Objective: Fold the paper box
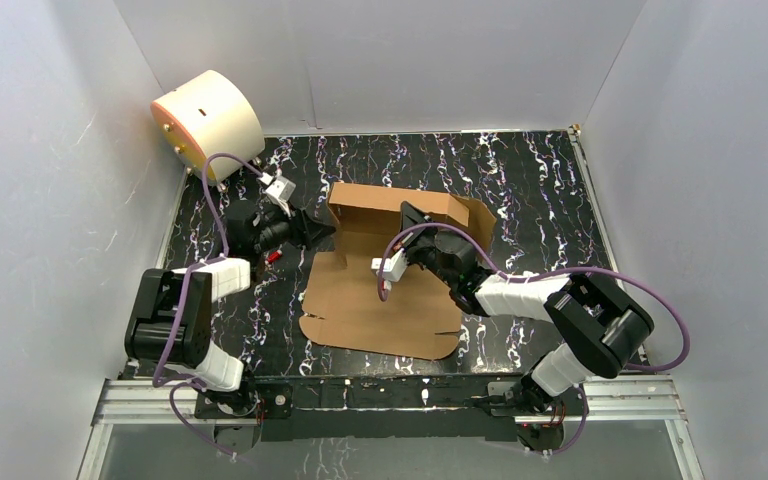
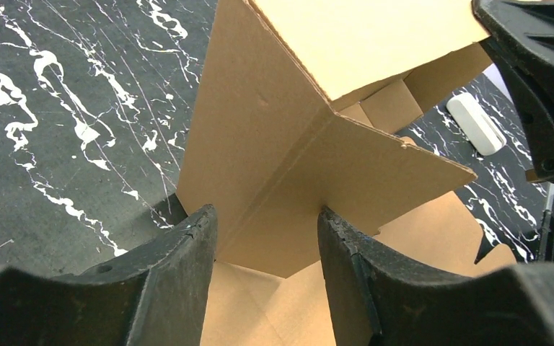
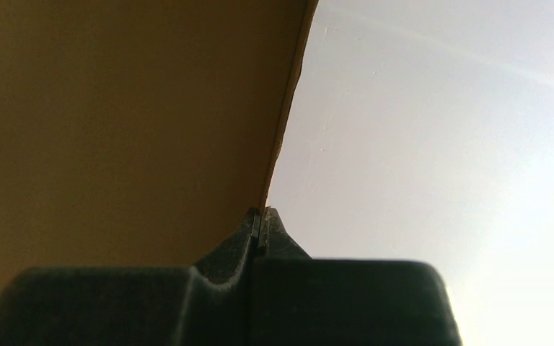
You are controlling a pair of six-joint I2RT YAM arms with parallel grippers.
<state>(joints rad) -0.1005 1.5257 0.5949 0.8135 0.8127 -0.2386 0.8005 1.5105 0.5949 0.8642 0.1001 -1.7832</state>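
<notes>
1. Seen whole only from above: the paper box (image 1: pixel 370 300), at frame centre on the black marbled table (image 1: pixel 540 190); near panel flat, rounded corners toward the bottom of frame; far wall and side flaps standing up.
2. Seen only from the left wrist: left gripper (image 2: pixel 265 215) with jaws apart, both in front of a raised side flap's outer face, not squeezing it.
3. Seen only from the right wrist: right gripper (image 3: pixel 260 216) closed tight, tips touching the edge of a brown wall filling the left of frame; pinching or merely touching, cannot tell.
4. Room, from above: narrow bare strip left of the flat panel, wider bare stretch toward upper right; table's back edge well beyond the raised wall.
5. Long axis from bottom to top of frame, top leaning slightly right; hollow facing the bottom of frame.
6. Farthest, upper left: cream drum (image 1: pixel 208 118), well apart from the paper box.
</notes>
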